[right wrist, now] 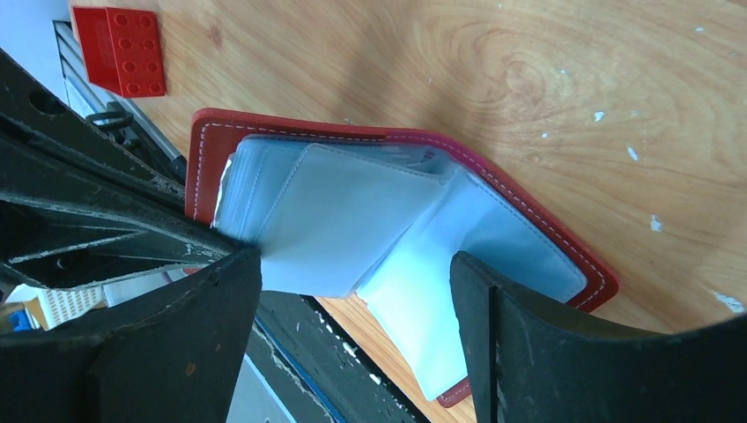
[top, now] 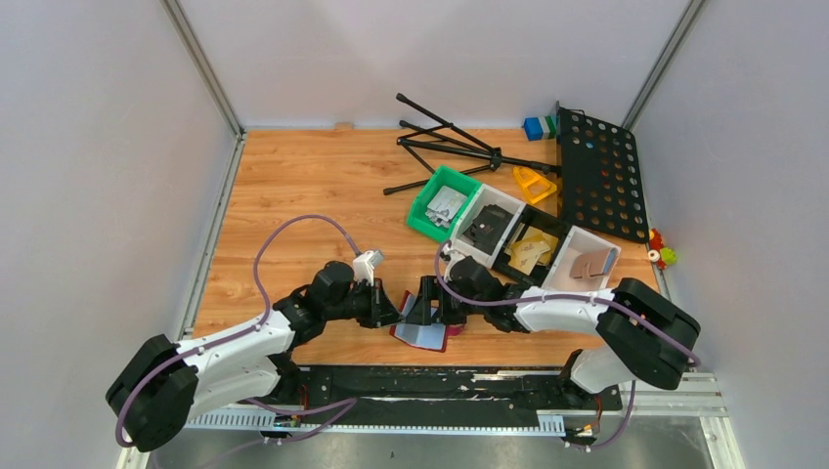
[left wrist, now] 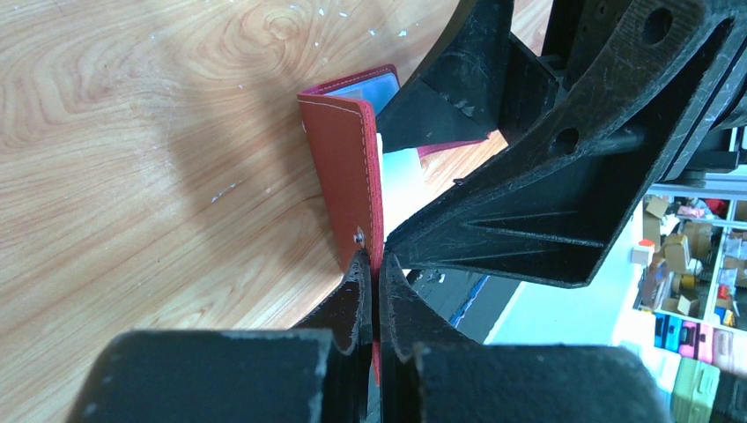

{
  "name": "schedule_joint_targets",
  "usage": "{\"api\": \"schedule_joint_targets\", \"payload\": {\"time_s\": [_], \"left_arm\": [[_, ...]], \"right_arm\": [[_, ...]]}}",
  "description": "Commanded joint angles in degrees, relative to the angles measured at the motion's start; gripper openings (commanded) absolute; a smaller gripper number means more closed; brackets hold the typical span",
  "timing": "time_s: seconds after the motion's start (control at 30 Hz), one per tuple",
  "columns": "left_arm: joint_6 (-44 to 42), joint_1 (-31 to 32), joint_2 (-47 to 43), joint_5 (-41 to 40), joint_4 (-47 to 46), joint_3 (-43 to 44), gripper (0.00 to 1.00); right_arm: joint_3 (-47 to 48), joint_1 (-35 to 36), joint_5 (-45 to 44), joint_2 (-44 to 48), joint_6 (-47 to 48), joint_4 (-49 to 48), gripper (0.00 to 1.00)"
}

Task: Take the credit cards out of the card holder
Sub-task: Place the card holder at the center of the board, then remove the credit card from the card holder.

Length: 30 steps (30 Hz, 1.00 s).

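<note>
The dark-red card holder (top: 422,335) lies open at the table's near edge between both grippers. My left gripper (left wrist: 377,275) is shut on the edge of one red cover flap (left wrist: 342,167), which stands upright. My right gripper (right wrist: 352,264) is open, its jaws wide apart over the holder's pale grey-blue inner sleeves (right wrist: 352,216). The red stitched cover (right wrist: 537,216) is tilted up off the wood under them. No separate credit card shows clearly. In the top view the left gripper (top: 386,311) and right gripper (top: 422,305) almost meet above the holder.
A red studded block (right wrist: 119,48) lies on the table near the holder. Further back stand a green bin (top: 442,202), white bins (top: 489,225), a black perforated panel (top: 596,171) and a folded black tripod (top: 450,147). A black rail (top: 450,381) runs along the near edge.
</note>
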<state>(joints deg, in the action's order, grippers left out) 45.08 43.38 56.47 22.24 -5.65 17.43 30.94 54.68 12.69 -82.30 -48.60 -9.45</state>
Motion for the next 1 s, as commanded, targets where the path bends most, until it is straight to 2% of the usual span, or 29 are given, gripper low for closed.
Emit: {"api": "schedule_joint_targets", "payload": {"time_s": [0.0, 0.2, 0.37, 0.5, 0.63, 0.73, 0.97], "left_arm": [[0.46, 0.26, -0.46, 1.35, -2.5, 0.43, 0.0], [0.57, 0.3, -0.09, 1.7, -3.24, 0.32, 0.0], [0.12, 0.31, 0.07, 1.93, -3.14, 0.5, 0.0], [-0.24, 0.31, -0.29, 1.42, -2.27, 0.65, 0.0], [-0.51, 0.31, -1.03, 0.15, -0.87, 0.74, 0.0], [-0.61, 0.31, -1.51, -0.45, -0.19, 0.79, 0.0], [-0.78, 0.31, -1.52, -0.79, 0.43, 0.85, 0.0]], "right_arm": [[1.54, 0.27, -3.59, 1.67, -2.94, -3.52, 0.82], [2.57, 0.26, -5.14, 1.57, -3.75, -1.55, 0.79], [3.98, 0.26, -4.19, -0.95, -3.76, -0.51, 0.7], [3.77, 0.25, -5.54, -0.57, -3.87, 1.55, 0.56], [3.23, 0.26, -6.89, 0.99, -3.69, 3.79, 0.47], [2.56, 0.26, -7.64, 2.07, -3.26, 5.04, 0.36], [1.23, 0.26, -8.9, 4.22, -1.81, 9.11, 0.32]]}}
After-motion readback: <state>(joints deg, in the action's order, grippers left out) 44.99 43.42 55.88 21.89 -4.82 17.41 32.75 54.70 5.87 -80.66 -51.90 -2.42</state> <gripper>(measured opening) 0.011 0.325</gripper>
